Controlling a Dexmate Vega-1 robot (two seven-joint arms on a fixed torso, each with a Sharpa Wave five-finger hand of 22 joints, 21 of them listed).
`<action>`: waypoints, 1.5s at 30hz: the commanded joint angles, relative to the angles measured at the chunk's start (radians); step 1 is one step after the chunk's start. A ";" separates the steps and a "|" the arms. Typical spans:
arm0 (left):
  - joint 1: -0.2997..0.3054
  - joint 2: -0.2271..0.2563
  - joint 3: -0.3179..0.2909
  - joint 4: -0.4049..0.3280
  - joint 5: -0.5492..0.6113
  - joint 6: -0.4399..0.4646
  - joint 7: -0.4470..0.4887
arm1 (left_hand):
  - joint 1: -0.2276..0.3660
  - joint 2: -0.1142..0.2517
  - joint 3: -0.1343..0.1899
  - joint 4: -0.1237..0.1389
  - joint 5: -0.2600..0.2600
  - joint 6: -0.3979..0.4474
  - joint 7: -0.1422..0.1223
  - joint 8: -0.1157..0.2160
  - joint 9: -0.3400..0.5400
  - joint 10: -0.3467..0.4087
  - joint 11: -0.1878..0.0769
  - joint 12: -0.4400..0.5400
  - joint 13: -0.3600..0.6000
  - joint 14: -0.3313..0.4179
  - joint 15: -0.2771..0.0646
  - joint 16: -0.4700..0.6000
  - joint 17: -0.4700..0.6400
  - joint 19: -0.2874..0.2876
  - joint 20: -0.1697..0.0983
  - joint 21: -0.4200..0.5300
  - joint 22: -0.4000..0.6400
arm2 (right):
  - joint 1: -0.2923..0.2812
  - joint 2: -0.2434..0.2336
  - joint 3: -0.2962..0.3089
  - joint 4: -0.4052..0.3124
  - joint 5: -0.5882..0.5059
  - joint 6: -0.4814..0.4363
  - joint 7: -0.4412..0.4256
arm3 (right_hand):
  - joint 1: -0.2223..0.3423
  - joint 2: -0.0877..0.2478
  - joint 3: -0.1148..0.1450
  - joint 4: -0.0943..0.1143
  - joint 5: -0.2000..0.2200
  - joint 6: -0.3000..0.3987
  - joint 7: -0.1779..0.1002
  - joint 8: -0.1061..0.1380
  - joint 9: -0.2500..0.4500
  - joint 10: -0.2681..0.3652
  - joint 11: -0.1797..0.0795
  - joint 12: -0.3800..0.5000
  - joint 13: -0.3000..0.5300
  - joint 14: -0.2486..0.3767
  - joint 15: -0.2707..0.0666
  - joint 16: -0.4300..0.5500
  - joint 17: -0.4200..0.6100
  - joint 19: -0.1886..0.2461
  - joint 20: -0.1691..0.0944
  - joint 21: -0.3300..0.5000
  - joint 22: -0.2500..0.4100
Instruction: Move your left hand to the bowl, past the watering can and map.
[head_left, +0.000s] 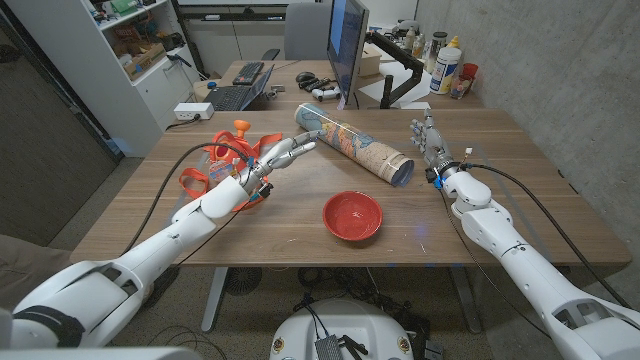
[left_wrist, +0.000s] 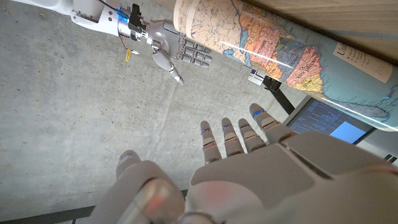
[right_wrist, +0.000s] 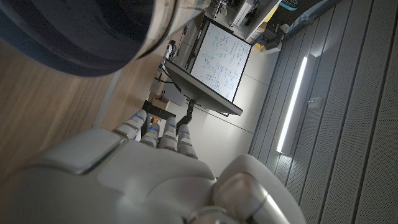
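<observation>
— Red bowl (head_left: 352, 215) first: where does it sit from the left hand (head_left: 281, 155)?

— Below and to the right of it in the head view, nearer the robot, well apart from the fingers. It stands upright on the wooden bench (head_left: 520, 205).

— And the left hand itself?

— Raised above the bench, fingers stretched out and apart, nothing in it. Its fingertips reach toward the far end of the rolled map (head_left: 353, 143), close to it; whether they touch I cannot tell. The left wrist view shows the same spread fingers (left_wrist: 239, 137) with the map (left_wrist: 292, 59) just beyond them.

— The watering can?

— Orange watering can (head_left: 222, 160) lies behind the left hand, partly hidden by the wrist and forearm.

— What about the right hand (head_left: 430, 143)?

— It stands to the right of the near end of the map roll, near it, fingers straight and pointing away from the robot, holding nothing. The left wrist view also catches it (left_wrist: 177, 53), fingers apart. In the right wrist view the map's dark open end (right_wrist: 81, 31) sits just past the right hand (right_wrist: 155, 180).
</observation>
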 joint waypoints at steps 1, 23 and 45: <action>-0.037 0.012 0.019 0.024 0.089 -0.056 0.034 | 0.006 -0.007 -0.007 -0.002 0.008 0.009 -0.003 0.001 0.004 0.009 -0.009 0.000 0.003 0.007 -0.085 -0.002 0.004 -0.008 -0.023 -0.004 0.002 | 0.005 0.006 -0.005 0.005 -0.004 -0.003 -0.007 | 0.003 0.005 -0.003 0.000 0.005 -0.004 0.005 0.004 0.004 -0.010 0.002 -0.005 0.002 -0.009 -0.001 0.001 0.004 -0.010 0.003 0.005 0.004; -0.119 0.027 0.082 0.072 0.181 -0.152 -0.021 | 0.007 -0.007 -0.014 -0.002 0.021 0.008 -0.011 -0.003 0.004 0.012 -0.011 -0.002 0.003 0.010 -0.079 -0.004 0.005 -0.009 -0.002 -0.007 0.003 | -0.005 0.001 0.007 -0.007 0.001 -0.025 -0.023 | 0.008 0.012 0.000 -0.001 0.006 -0.001 0.005 0.005 0.004 -0.010 0.001 -0.005 0.002 -0.011 -0.002 0.002 0.004 -0.012 0.003 0.005 0.004; -0.128 0.044 0.086 0.094 0.269 -0.230 0.026 | 0.041 0.011 -0.004 -0.014 0.047 0.032 -0.018 0.003 0.004 0.033 -0.019 0.003 0.003 0.022 -0.099 -0.002 0.003 0.004 -0.023 -0.005 0.002 | 0.015 0.005 0.004 0.015 0.000 -0.028 -0.008 | 0.013 0.020 0.005 -0.002 0.007 0.000 0.006 0.005 0.004 -0.012 0.000 -0.005 0.003 -0.012 -0.002 0.002 0.004 -0.013 0.002 0.006 0.004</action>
